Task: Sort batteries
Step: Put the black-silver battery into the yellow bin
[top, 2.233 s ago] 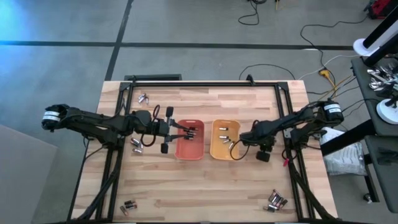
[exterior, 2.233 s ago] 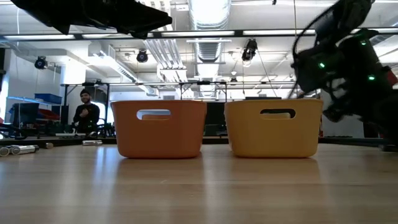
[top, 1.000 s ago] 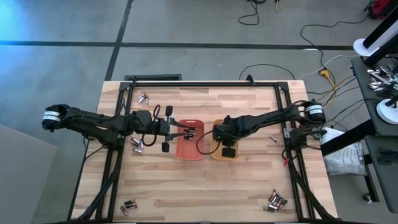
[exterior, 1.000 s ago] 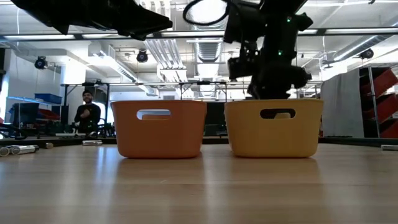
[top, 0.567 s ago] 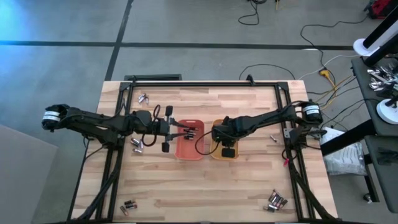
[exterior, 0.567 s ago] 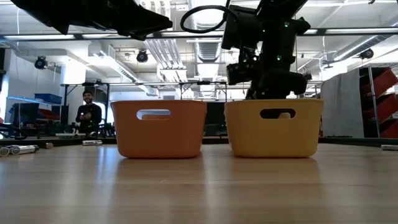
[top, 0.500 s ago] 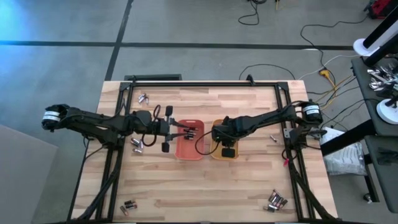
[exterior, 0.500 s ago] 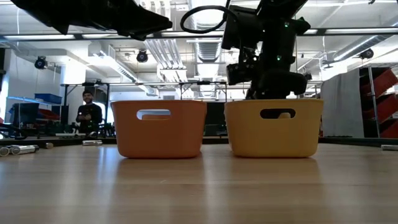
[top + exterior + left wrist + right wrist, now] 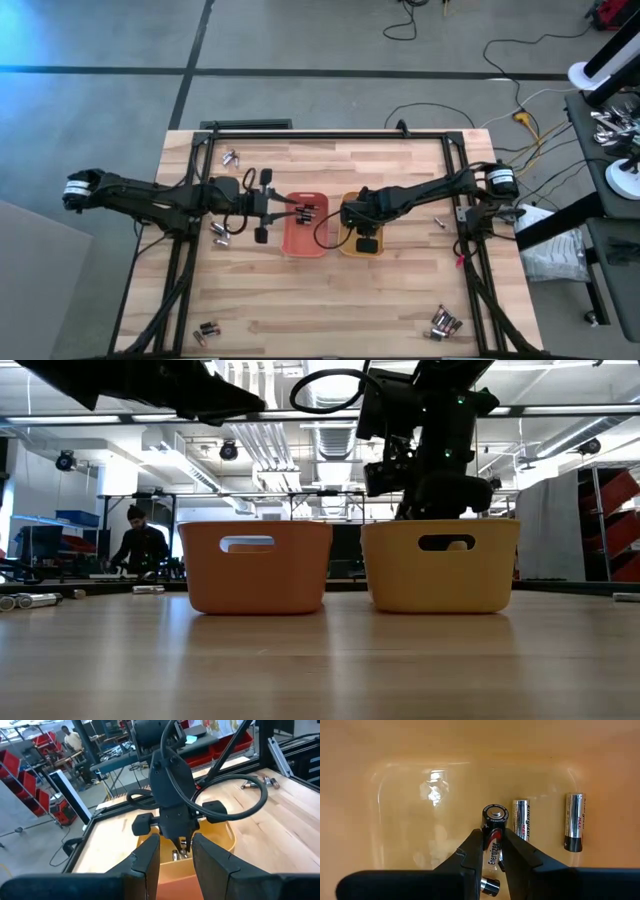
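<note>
Plenty of bare wood is left on the table in front of the two trays, and the batteries still out are parked near the edges: a pile at the near right corner, a pair near the near left corner, a couple at the far left, a few just beside the left arm, and a single one by the right rail. The orange tray and the yellow tray are set side by side mid-table, nearly touching, so there's barely any gap between them.

The right gripper is lowered into the yellow tray, and its fingers are clamped on a dark Energizer battery, held end-up over the tray floor. Two silvery batteries are lying flat just beside it, and another is partly hidden under the fingers.

The left gripper is held above the orange tray's left half, fingers apart with nothing between them. A few batteries are seen inside that tray too. A person is visible in the room beyond.
</note>
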Available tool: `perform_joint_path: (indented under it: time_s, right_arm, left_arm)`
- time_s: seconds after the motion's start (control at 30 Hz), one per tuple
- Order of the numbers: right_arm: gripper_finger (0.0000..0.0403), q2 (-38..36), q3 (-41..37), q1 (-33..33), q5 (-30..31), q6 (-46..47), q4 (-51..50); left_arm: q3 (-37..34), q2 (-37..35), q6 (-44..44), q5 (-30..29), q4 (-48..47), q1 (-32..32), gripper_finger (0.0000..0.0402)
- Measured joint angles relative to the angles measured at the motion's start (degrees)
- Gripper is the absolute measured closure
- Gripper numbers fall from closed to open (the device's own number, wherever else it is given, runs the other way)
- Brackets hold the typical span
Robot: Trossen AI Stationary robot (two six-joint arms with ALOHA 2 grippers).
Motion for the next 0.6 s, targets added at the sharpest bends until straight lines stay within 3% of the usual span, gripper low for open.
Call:
perform_joint_path:
  time_s: [0.6]
  right_arm:
    - [0.0345,0.0,-0.1,0.0,0.0,1.0,1.2]
  left_arm:
    - [0.0,-1.9,-0.8,0.0,-2.2,0.0,0.0306]
